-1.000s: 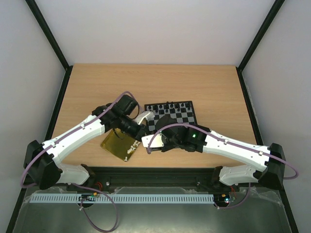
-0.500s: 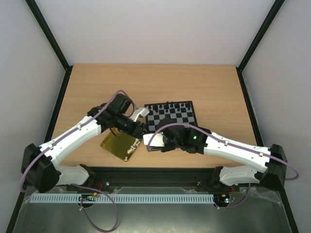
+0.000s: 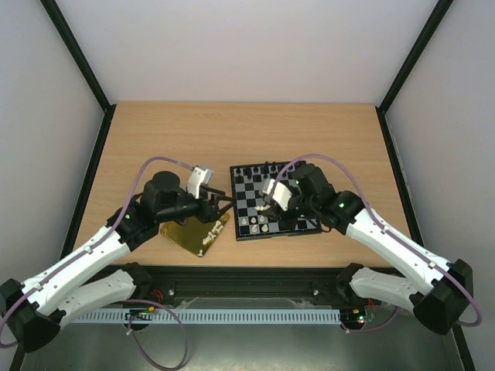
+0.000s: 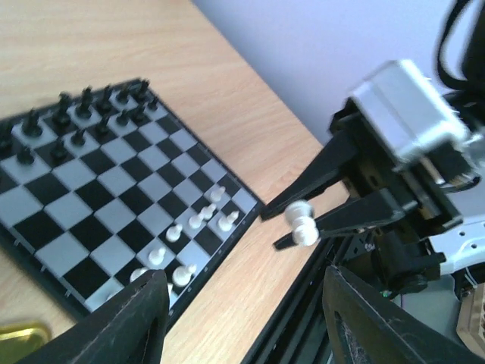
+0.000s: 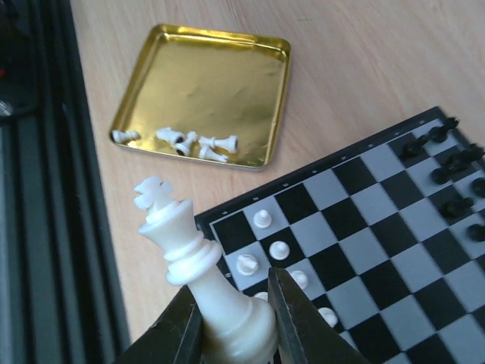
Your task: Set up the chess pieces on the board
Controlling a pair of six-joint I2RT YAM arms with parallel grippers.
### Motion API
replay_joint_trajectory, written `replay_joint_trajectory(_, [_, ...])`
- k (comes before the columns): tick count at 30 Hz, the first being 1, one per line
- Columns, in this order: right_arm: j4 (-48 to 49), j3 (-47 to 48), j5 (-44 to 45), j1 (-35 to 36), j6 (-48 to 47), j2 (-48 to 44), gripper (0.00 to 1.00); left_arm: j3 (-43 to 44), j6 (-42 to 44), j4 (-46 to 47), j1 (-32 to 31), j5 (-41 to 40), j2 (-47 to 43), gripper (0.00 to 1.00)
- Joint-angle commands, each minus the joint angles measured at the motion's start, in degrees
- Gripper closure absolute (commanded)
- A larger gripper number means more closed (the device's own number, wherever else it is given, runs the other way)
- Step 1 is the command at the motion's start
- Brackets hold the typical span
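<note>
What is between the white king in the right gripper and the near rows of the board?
Nothing visible. The right gripper holds the king over the near corner of the board. Small white pieces already stand on some of the squares there.

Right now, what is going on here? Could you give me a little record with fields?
Left claw: open, holding nothing
Right claw: shut on a white king, held tilted near the board's corner
Board: black pieces in rows on one side, a few white pieces standing near the opposite corner
Gold tray: on the table beside the board, several spare white men lying at one edge
</note>
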Motion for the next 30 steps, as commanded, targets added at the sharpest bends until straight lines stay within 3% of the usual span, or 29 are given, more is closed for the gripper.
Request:
replay_joint_trajectory(1, [1.1, -0.8, -16.5, -5.2, 8.5, 0.5, 0.88, 1.4, 2.8, 7.6, -5.6, -9.8, 0.6, 0.43])
replay_joint_trajectory(6, [1.2, -0.1, -23.4, -9.5, 10.2, 1.6, 0.87, 1.1, 3.9, 11.4, -10.7, -11.4, 3.0, 0.44])
replay_joint_trajectory(14, [0.4, -0.4, -25.8, -9.9, 9.1, 1.9, 0.85, 3.7, 4.7, 14.0, -15.5, -13.3, 10.9, 0.46])
replay_joint_trajectory(30, [-0.6, -0.8, -25.3, -9.9, 7.3, 1.5, 0.83, 5.0, 5.5, 14.9, -16.6, -10.1, 14.8, 0.90])
